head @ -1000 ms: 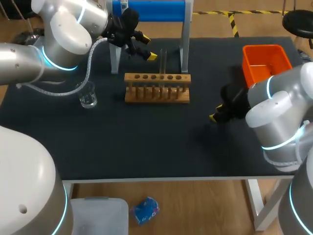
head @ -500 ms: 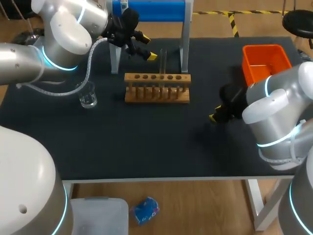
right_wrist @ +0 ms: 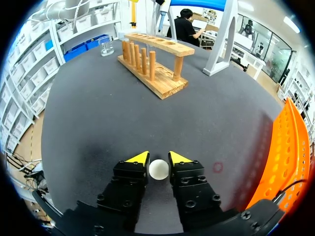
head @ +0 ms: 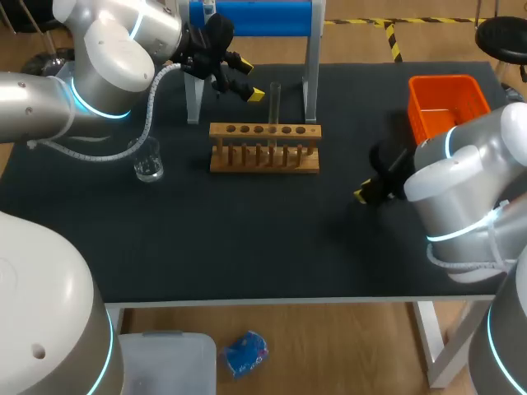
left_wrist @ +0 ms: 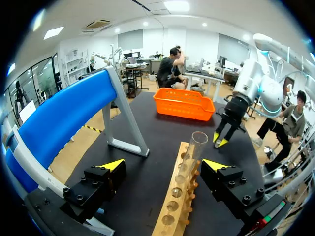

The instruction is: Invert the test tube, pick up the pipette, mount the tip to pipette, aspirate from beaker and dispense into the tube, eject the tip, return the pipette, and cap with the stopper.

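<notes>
A clear test tube [head: 274, 100] stands upright in the wooden rack [head: 263, 150]. My left gripper [head: 249, 78] hangs open just left of the tube; in the left wrist view the tube [left_wrist: 192, 153] rises slightly ahead of the gripper [left_wrist: 164, 165], between its fingers' lines, touching neither. My right gripper [right_wrist: 158, 158] is low over the table's right side, shut on a small white round stopper [right_wrist: 158, 169] that sits on the mat. In the head view the right gripper [head: 363, 195] shows its black body and yellow tips and the stopper is hidden.
A glass beaker [head: 148, 162] stands left of the rack. An orange bin [head: 445, 103] sits at the back right, close beside my right arm. A blue-topped stand [head: 251, 16] rises behind the rack. Bare dark mat covers the front half of the table.
My right gripper's fingers have drawn together onto the stopper, and the right arm has shifted slightly. The left arm and the test tube have not moved.
</notes>
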